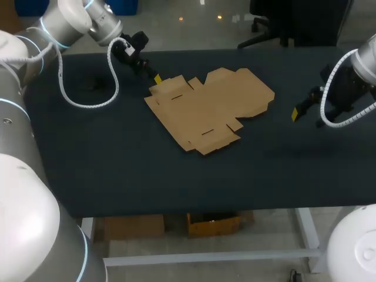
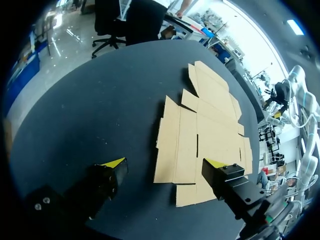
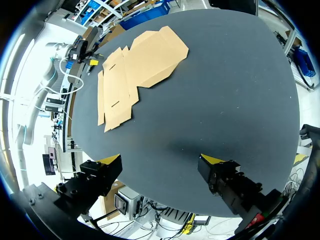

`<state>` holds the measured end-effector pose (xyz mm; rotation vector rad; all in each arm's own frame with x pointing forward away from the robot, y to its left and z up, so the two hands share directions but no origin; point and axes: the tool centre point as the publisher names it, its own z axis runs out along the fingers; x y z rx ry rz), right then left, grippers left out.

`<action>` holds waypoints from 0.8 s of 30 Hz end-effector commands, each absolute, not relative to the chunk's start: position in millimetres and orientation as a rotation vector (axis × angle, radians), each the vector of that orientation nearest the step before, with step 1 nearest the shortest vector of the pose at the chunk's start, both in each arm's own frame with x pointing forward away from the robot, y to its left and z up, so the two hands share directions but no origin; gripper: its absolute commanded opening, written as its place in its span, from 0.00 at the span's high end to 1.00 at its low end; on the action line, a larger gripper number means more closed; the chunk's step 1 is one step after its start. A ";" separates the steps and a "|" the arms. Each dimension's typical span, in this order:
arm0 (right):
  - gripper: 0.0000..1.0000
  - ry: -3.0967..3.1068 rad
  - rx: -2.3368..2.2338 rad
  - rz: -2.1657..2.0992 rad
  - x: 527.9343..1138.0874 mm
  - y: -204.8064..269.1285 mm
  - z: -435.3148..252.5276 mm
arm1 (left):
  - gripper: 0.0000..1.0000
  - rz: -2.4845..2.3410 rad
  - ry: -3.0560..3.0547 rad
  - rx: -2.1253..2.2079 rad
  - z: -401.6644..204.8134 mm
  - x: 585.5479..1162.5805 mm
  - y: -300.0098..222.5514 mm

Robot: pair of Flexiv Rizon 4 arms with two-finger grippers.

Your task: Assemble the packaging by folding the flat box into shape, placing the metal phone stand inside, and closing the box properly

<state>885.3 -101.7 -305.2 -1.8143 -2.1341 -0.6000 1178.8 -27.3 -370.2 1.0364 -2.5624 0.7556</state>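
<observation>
A flat, unfolded brown cardboard box [image 1: 208, 108] lies on the black table [image 1: 117, 164], a little behind its middle. My left gripper [image 1: 154, 78] hovers at the box's back left corner, open with nothing between its fingers; in the left wrist view the box [image 2: 200, 145] lies just ahead of that gripper [image 2: 165, 162], one finger over the box's near edge. My right gripper [image 1: 295, 113] stands open to the right of the box, apart from it; the box [image 3: 135, 70] lies well ahead of it [image 3: 160, 159] in the right wrist view. No metal phone stand is in view.
Bare black tabletop [image 1: 176, 182] stretches in front of the box to the front edge. A white cable [image 1: 88, 103] loops from my left arm above the table's back left.
</observation>
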 end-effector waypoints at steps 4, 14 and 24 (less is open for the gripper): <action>0.00 -2.132 -1.811 -0.599 884.8 -102.7 -303.9 | 0.10 0.796 -2.411 0.933 -382.0 1190.8 -31.0; 0.00 -2.132 -1.811 -0.599 884.8 -102.7 -303.9 | 0.24 0.851 -2.344 0.885 -386.1 1182.8 -31.0; 0.00 -2.132 -1.811 -0.599 884.8 -102.7 -303.9 | 0.42 0.818 -2.308 0.848 -392.5 1178.6 -38.7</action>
